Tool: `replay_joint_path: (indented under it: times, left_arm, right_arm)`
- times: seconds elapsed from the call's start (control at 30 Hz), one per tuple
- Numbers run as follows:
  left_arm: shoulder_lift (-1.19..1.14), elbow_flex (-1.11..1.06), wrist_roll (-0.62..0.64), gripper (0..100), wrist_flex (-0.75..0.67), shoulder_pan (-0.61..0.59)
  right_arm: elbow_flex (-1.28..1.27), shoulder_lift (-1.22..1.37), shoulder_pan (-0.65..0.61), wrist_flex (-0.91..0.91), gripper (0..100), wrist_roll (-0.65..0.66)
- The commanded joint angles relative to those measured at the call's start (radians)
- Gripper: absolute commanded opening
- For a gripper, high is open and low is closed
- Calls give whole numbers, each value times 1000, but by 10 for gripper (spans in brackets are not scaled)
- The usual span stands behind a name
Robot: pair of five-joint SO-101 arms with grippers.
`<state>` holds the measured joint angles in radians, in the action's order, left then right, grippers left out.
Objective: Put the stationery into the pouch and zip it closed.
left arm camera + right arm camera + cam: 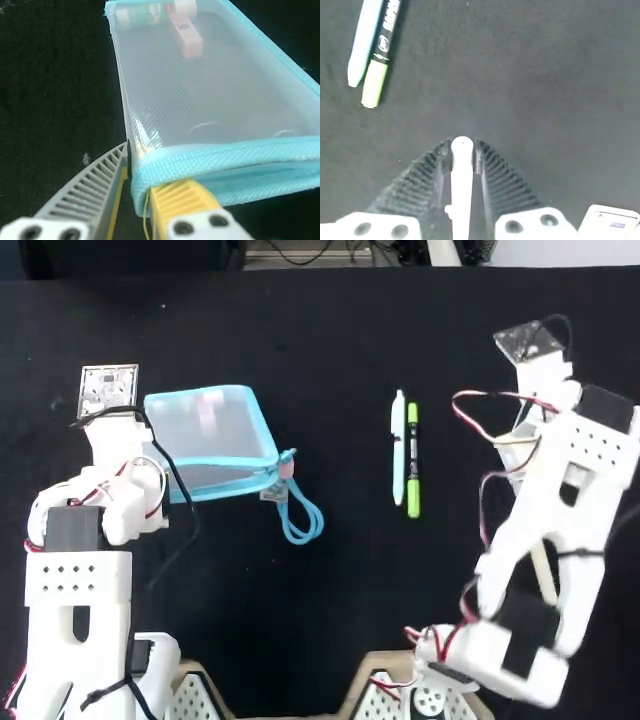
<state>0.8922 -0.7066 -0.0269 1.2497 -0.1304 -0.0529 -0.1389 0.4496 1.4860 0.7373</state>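
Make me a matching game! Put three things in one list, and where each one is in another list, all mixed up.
Things:
1. pouch
2. green highlighter
3. white stick

Places:
A. held between the right fingers
B. lying on the black table beside the pale pen
C. edge pinched by the left fingers

Pairs: 1-C, 2-B, 3-A

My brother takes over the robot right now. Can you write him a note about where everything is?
Left end effector: shut on the teal edge of the pouch.
Right end effector: shut on a white stick, over the table.
White pen and green highlighter: side by side on the table, apart from the pouch.
Done: two small items lie inside the pouch.
Left: stick, pen and highlighter go in, then zip it.
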Motion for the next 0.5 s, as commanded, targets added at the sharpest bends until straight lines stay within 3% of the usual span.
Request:
replay_joint_path:
  times: [0.0, 0.47]
  left_arm:
    - [11, 10, 0, 30, -11, -2]
    - [11, 8, -2, 30, -11, -2]
  right_arm:
    - [-30, -148, -40, 21, 11, -58]
    - [-272, -561, -321, -95, 11, -437]
